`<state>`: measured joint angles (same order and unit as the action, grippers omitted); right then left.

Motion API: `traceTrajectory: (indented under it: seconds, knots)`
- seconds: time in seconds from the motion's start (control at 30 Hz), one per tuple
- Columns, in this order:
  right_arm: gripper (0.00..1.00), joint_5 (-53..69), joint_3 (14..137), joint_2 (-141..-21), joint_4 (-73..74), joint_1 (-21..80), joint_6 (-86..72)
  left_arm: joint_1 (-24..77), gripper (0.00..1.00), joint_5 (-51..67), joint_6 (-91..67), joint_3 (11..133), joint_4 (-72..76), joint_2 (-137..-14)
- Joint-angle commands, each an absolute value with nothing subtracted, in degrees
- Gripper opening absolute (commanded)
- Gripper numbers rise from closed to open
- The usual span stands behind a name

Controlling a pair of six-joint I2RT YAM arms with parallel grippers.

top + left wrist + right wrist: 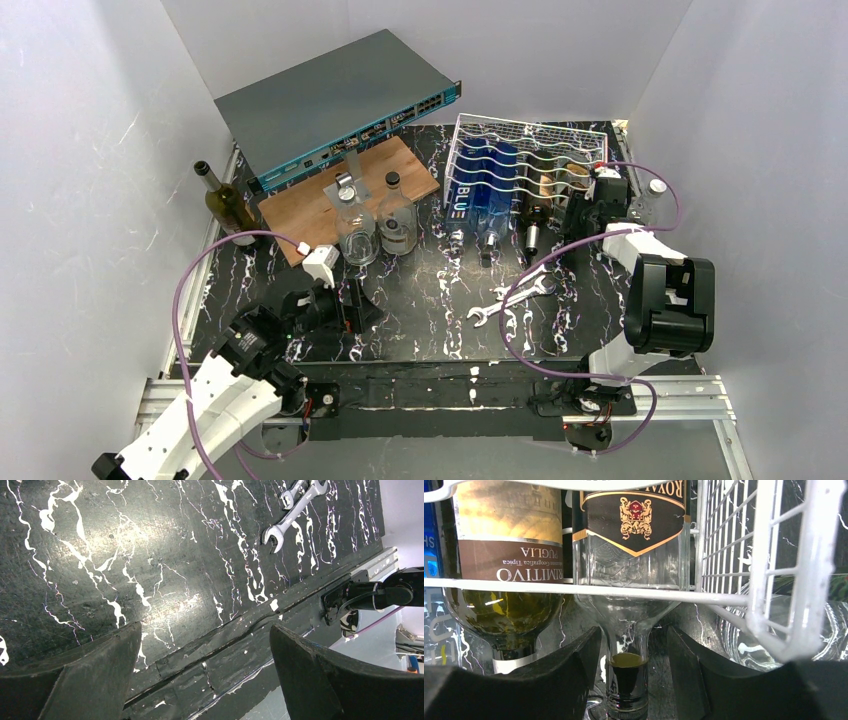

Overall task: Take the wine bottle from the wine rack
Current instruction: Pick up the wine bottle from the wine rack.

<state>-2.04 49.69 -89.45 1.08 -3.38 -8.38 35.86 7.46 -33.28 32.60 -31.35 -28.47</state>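
The white wire wine rack stands at the back right, with several bottles lying in its cradles, necks toward me. In the right wrist view, a clear bottle with a black and gold label lies behind a rack wire. Its neck points down between my right gripper's fingers. Narrow gaps show on both sides, the wider on the right, so the jaws are not pressed on it. Left of it lies a green wine bottle labelled Primitivo. My left gripper hangs open over the table's front edge, holding nothing.
Two blue bottles fill the rack's left cradles. The grey network switch leans at the back. A wooden board lies behind two clear glass bottles. A dark green bottle stands at far left. Wrenches lie mid-table.
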Motion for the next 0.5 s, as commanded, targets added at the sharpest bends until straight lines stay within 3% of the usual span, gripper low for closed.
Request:
traceTrajectory:
  seconds: [0.0,0.47]
  knots:
    - [0.6,-1.2,49.0,-90.7,-2.3,-3.3,-8.2,36.0,0.99,6.8,-33.3,33.1,-31.3,-29.2]
    - [0.66,-2.5,42.6,-84.1,-8.9,-3.2,-7.6,36.0,0.99,6.6,-33.6,33.0,-31.6,-28.0]
